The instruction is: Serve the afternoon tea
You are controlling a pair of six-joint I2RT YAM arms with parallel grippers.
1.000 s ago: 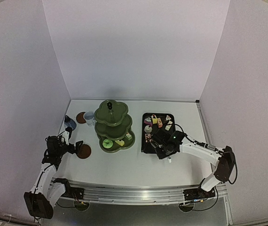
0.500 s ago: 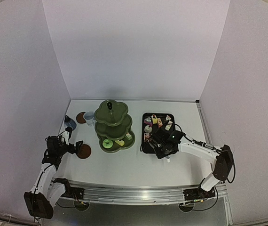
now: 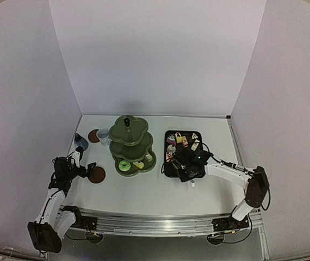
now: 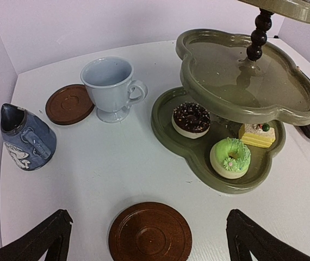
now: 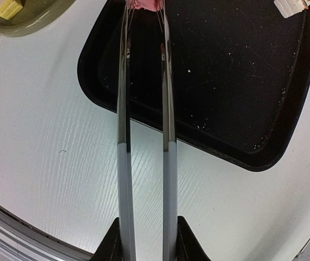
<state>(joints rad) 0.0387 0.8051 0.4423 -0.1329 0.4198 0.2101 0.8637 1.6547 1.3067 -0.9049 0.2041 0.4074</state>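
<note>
L jaws wide apart by coaster; R jaws tight on tongs, tips at pink cake.

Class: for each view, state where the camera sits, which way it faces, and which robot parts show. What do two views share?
Top external: above, behind the bases, facing down at the table; both arms show.
Left wrist: low, facing the green stand; open left tool shows.
Right wrist: looking along the metal tongs onto the black tray; right tool grips them.
Shared: top also shows stand and tray.
</note>
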